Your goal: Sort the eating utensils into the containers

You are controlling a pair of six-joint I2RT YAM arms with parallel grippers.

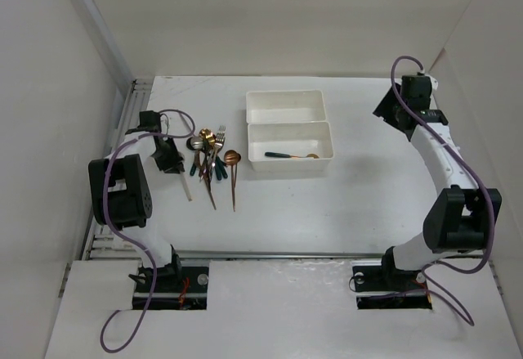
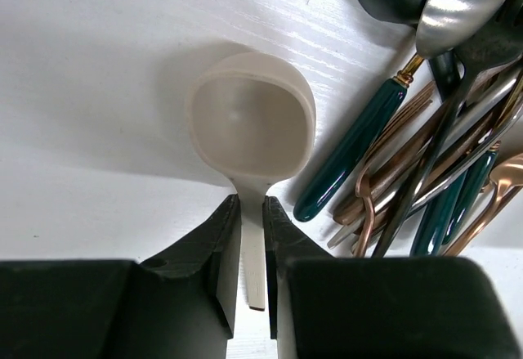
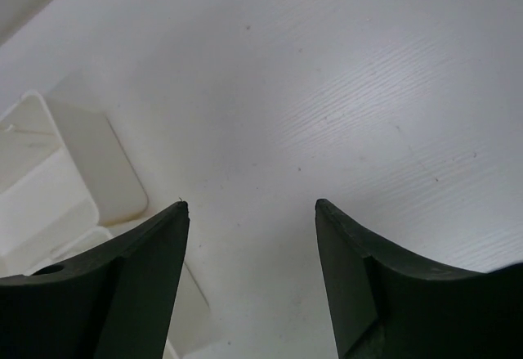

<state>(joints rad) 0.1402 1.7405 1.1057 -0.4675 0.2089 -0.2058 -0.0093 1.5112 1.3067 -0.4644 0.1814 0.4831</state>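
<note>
**Ana:** Where is the white spoon at this moment?

**Me:** I see it on my left wrist camera. The white spoon [image 2: 249, 118] has its hollow side toward the camera. Its long axis runs straight up and down in that view. The bowl points away from the camera and the handle comes toward it. I cannot tell if it rests on the desk [image 2: 98, 65] or is lifted a little.

**Ana:** And the fingers there?

**Me:** The left fingers [image 2: 252, 249] are clamped on the handle, one on each side, just below the neck of the bowl. The end of the handle shows between them, closer to the camera.

**Ana:** The other utensils?

**Me:** The pile [image 1: 214, 159] is just to the right of the white spoon. From the top, most pieces lie far-to-near, with bowls and tines at the far end. One teal-handled spoon [image 1: 290, 155] lies in the near bin [image 1: 290, 165], along its length, with the gold bowl to the right and the handle to the left. The far bin [image 1: 286, 92] touches the near bin along its long side.

**Ana:** The right arm?

**Me:** The right fingers [image 3: 249, 212] are wide apart, with only bare desk between them. The bins show at the left edge of that view.
</note>
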